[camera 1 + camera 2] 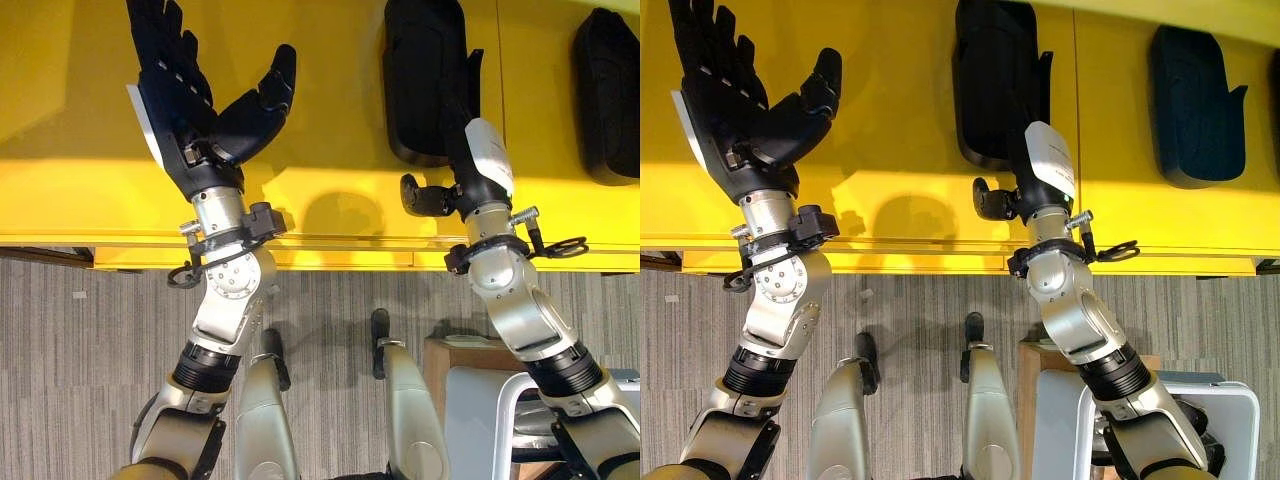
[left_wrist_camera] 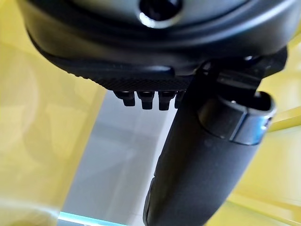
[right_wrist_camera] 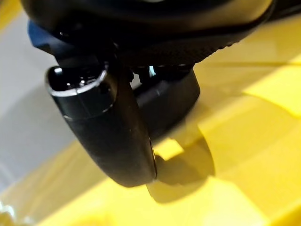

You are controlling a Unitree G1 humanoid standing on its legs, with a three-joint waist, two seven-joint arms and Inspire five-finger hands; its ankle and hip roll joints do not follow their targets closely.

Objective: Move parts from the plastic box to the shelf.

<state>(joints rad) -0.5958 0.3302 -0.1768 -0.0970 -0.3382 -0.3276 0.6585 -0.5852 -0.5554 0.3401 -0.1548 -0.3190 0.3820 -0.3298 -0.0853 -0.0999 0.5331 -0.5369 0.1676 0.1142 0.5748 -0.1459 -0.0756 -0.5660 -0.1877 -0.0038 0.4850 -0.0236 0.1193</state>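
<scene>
- Nearest in the left eye view, grey carpet (image 1: 90,350) runs along the bottom, and a white box (image 1: 480,420) with a brown surface beside it shows at lower right, cut by the frame so its contents cannot be seen.
- Left eye view, above: the yellow shelf (image 1: 330,120) spans the frame. Over its left part the left hand (image 1: 200,105) is spread, palm up, fingers straight and thumb splayed, with nothing in it.
- Left eye view, right of centre: the right hand (image 1: 470,150) reaches over the shelf edge onto a black part (image 1: 420,70) lying on the shelf; its fingers are hidden against the dark part, so whether they grip it cannot be told. A second part (image 1: 605,90) lies further right, well apart from the hand.
- Right eye view: same layout. The left hand (image 1: 740,100) is open and empty; the right hand (image 1: 1035,165) overlaps the near end of the first part (image 1: 990,70); the second part (image 1: 1195,105) lies flat on the shelf (image 1: 890,130). The box (image 1: 1230,420) stands by the right arm.
- Left wrist view: the left hand's fingertips (image 2: 141,99) and its thumb (image 2: 197,165) stand free against yellow shelf (image 2: 37,141) and a grey background, holding nothing.
- Right wrist view: the thumb (image 3: 108,136) hangs over the shelf (image 3: 244,155) with a dark shape (image 3: 169,106) behind it; contact cannot be made out.
</scene>
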